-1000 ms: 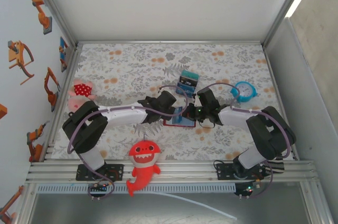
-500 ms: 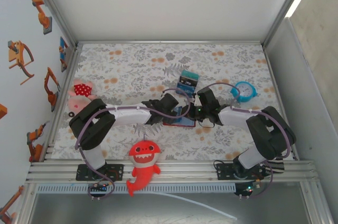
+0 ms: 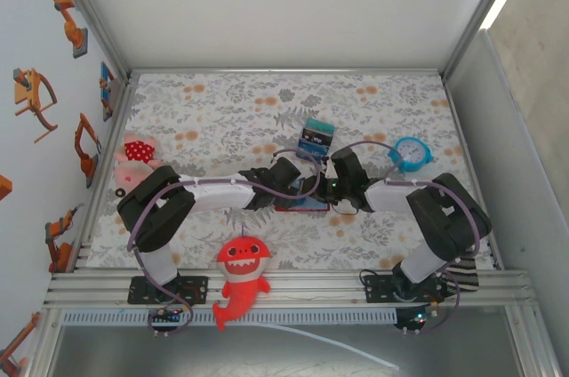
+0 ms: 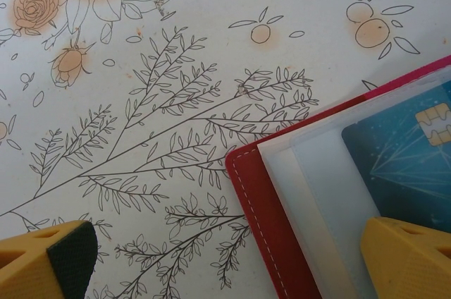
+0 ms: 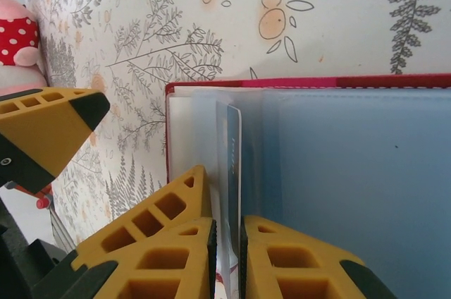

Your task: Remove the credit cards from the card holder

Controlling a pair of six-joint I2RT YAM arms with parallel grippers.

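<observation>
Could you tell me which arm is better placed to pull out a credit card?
Right, I'd say. The right gripper straddles a credit card standing in the card holder; the left gripper is wide open over the holder's corner.

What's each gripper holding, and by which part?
Left gripper: open, nothing held. Right gripper straddles the raised edge of a credit card in the card holder; whether it pinches it cannot be told.

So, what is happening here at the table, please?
Both arms meet over the open red card holder on the flowered table. The right arm's fingers stand close on either side of a dark card edge among the clear sleeves; whether they pinch it is unclear. The left arm's fingers hang wide open over the holder's corner, where a blue credit card lies under clear plastic.
</observation>
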